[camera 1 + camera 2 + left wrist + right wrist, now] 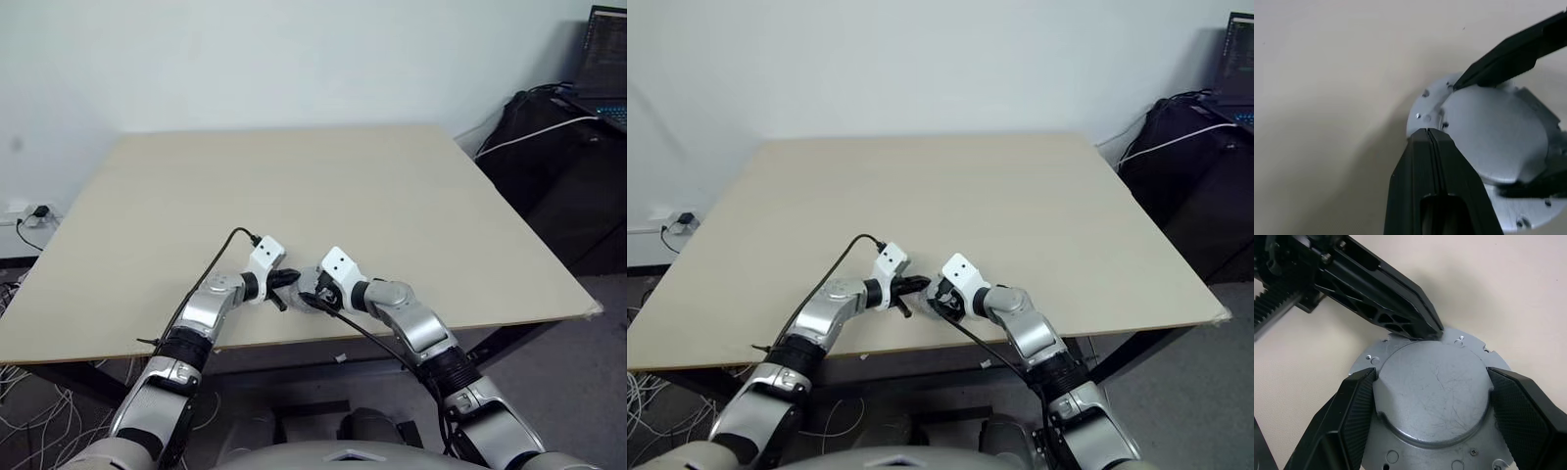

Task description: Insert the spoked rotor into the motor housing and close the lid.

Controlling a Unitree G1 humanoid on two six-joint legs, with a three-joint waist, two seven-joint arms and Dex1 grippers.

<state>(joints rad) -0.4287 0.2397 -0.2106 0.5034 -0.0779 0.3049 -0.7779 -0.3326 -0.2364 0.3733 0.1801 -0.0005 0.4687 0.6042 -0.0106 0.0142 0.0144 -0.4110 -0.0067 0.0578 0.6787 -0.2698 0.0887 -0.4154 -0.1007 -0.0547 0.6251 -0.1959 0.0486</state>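
White wall (294,59) is seen behind a wide beige table (392,196), whose top is bare apart from the work at its near edge. Dark bags and a white cable (534,137) are seen at the right of the room, with a laptop (605,59) above them, and a wall socket (34,212) with loose wires is seen low at the left.

From the head views, both arms are seen meeting near the table's front edge, where the small grey housing (312,292) is largely hidden between the grippers.

More is given by the wrist views. In the right wrist view the housing (1435,401) is shown as a round metal body with a flat flange pierced by small holes, and its domed lid (1432,389) is seated on top, closed. The right gripper (1432,406) is spread wide, its two ribbed fingers (1359,406) pressed against opposite sides of the lid's raised dome. The left gripper (1427,330) is shown with its jaws together, its tip touching the flange at the lid's far edge. In the left wrist view the same closed tip (1429,134) is seen against the rim.

What lies inside the housing cannot be told; the lid covers it.
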